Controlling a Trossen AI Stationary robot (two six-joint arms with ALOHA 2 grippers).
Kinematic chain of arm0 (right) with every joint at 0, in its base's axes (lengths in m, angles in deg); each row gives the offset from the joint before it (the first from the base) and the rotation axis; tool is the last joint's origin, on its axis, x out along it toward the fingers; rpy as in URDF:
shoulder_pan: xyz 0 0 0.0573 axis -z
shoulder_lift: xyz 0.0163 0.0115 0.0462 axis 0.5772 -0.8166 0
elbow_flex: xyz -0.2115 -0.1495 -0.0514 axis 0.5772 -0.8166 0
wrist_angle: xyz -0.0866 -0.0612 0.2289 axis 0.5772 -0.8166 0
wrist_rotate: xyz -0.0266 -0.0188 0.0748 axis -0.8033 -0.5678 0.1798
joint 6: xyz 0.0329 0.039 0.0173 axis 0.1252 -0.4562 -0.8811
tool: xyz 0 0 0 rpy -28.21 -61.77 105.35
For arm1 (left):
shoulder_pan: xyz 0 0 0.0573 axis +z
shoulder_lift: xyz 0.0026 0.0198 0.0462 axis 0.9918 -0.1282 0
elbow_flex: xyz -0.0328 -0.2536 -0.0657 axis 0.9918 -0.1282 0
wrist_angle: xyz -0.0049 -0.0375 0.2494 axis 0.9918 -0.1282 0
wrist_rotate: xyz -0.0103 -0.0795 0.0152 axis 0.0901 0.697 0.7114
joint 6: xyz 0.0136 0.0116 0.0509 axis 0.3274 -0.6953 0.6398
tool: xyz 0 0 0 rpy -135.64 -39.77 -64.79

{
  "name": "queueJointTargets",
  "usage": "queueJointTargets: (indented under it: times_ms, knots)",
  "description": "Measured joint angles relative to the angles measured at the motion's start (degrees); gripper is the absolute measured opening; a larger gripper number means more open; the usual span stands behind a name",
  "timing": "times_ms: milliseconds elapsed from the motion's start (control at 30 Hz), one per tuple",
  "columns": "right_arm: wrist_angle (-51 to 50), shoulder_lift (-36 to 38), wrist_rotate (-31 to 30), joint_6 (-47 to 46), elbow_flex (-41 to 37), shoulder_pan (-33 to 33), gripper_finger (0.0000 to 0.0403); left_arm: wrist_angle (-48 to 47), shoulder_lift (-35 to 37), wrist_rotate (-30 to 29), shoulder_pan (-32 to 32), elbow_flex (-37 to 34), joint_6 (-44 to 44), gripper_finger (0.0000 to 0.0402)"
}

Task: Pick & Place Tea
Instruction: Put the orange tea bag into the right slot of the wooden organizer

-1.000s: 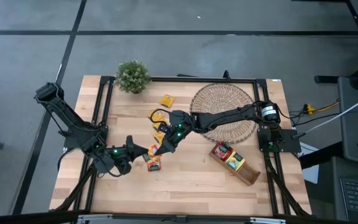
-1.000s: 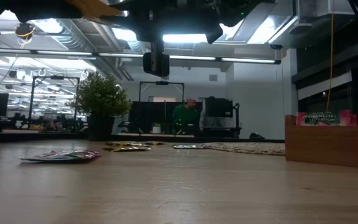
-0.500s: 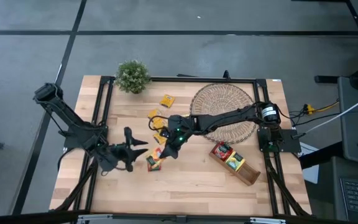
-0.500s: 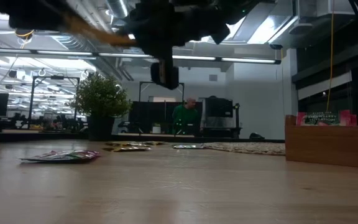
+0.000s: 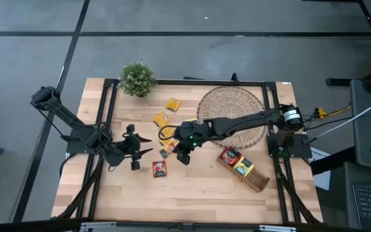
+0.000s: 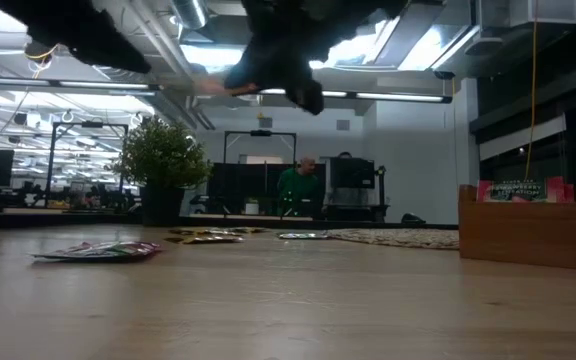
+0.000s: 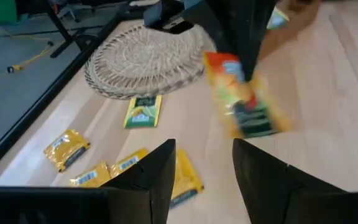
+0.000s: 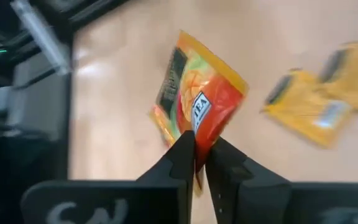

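The right end effector [image 8: 195, 163] is pinching a red-and-orange tea sachet [image 8: 197, 109] by one corner, so the sachet hangs off the fingertips with its long side running away from them, lifted clear of the bench [image 5: 198, 187]. In the high view that end effector sits mid-bench, and the wooden tray [image 5: 243, 170] lies off toward the right arm's base, so the right arm is clearly the closer one for the drop. The tray already has a few sachets at one end, the rest looks bare. The woven mat [image 5: 232, 116] looks bare where the arm isn't covering it. The left end effector [image 5: 134, 149] is partly open and holds nothing, beside another red sachet [image 5: 159, 169] lying flat. Yellow sachets [image 5: 161, 120] are scattered near the plant [image 5: 137, 78]
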Motion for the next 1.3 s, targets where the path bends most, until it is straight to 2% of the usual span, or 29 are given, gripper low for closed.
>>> queueJointTargets:
  times_ms: [100, 200, 267, 467, 600, 967, 1133, 1300]
  knots:
    - [0.12, 1.11, -6.25, 1.24, 0.00, -1.01, 0.0044, 3.35, -0.75, 1.22, 1.84, 0.00, -0.10, 0.0157]
    - [1.04, 1.72, -11.24, 1.98, 0.02, -1.95, 0.0029, 6.41, -1.10, 3.74, 4.16, 0.00, 1.50, 0.0157]
    - [1.26, 1.92, -14.51, 2.97, 0.02, -2.57, 0.0017, 7.20, -1.10, 4.90, 5.75, 0.00, 2.27, 0.0156]
    - [1.60, 3.78, -22.24, 4.55, 0.00, -4.50, 0.0018, 6.96, -0.47, 5.88, 9.05, -0.09, 3.38, 0.0156]
    - [1.99, 3.91, -24.67, 5.10, 0.00, -4.99, 0.0023, 9.31, -0.40, 7.57, 10.58, -0.09, 4.34, 0.0156]
    - [10.66, 3.91, -26.23, 9.95, 0.00, -4.91, 0.0022, 14.20, -0.36, 13.31, 14.79, -0.09, 6.29, 0.0154]
    - [10.61, 3.89, -28.86, 10.35, 0.00, -4.89, 0.0020, 15.16, -0.36, 12.61, 14.79, -0.09, 7.30, 0.0127]
    - [10.58, 3.89, -29.89, 10.31, 0.00, -4.86, 0.0021, 15.15, 0.04, 12.16, 14.79, -0.09, 8.26, 0.0076]
